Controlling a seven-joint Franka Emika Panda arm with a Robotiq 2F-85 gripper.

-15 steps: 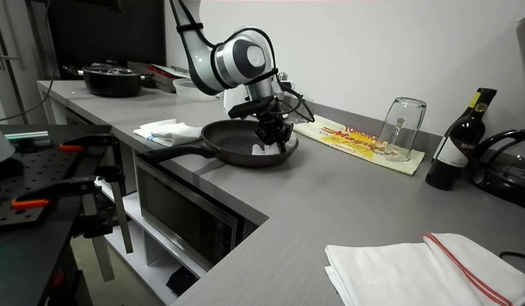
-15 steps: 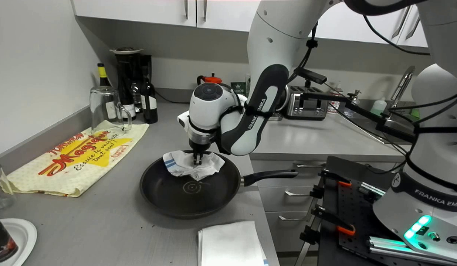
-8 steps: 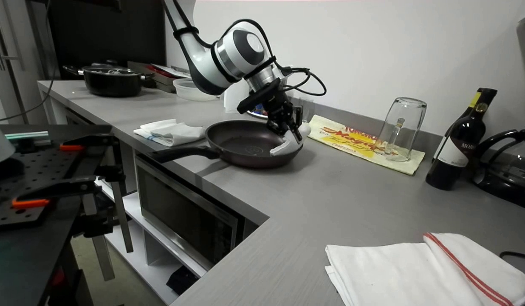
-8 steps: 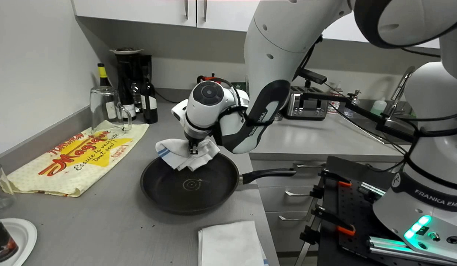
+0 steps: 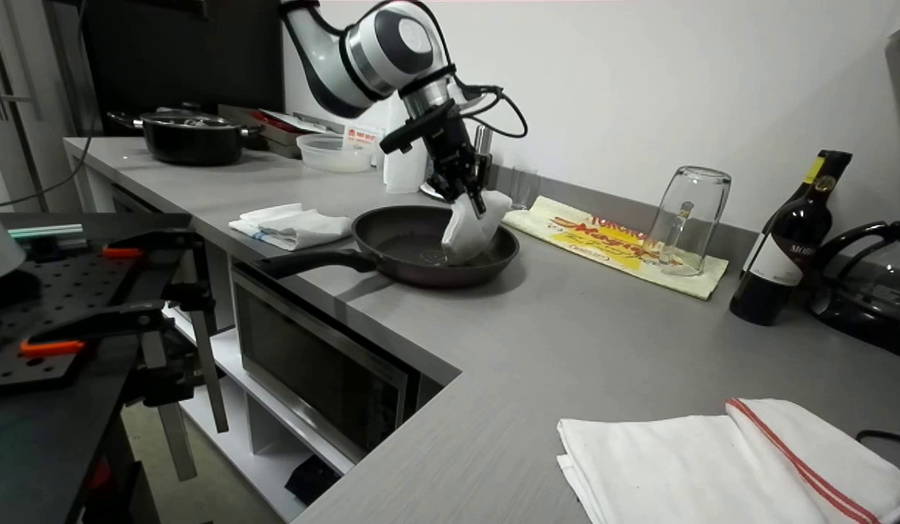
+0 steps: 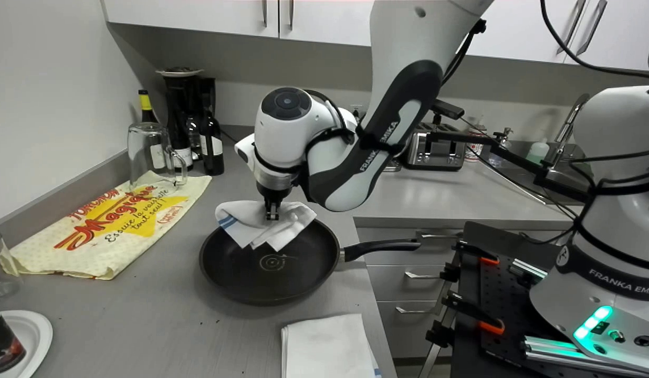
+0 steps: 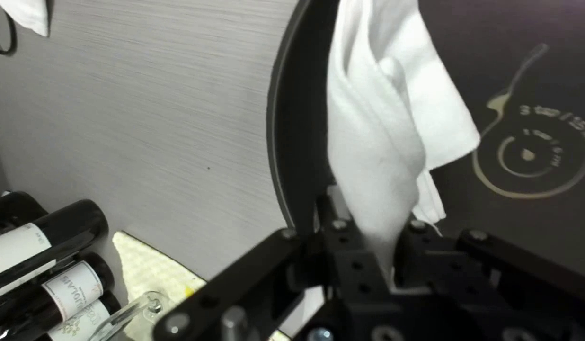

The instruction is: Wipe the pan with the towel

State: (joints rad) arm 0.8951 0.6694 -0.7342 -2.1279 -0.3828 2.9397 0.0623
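The towel (image 7: 377, 142) is pinched between the jaws and held over one side of the pan (image 6: 277, 281) on the desk (image 6: 161, 320), so the grasp is done, while the wiping is judged unfinished, though neither contact nor any wiped area can be made out.

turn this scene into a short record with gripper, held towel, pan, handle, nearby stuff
gripper: shut on the held towel, above the pan
held towel: white, blue stripes, hanging bunched; contact with the pan cannot be told
pan: dark, on the counter
handle: sticks out past the counter edge
folded towel: on the counter beside the pan
glass mug: on the printed cloth
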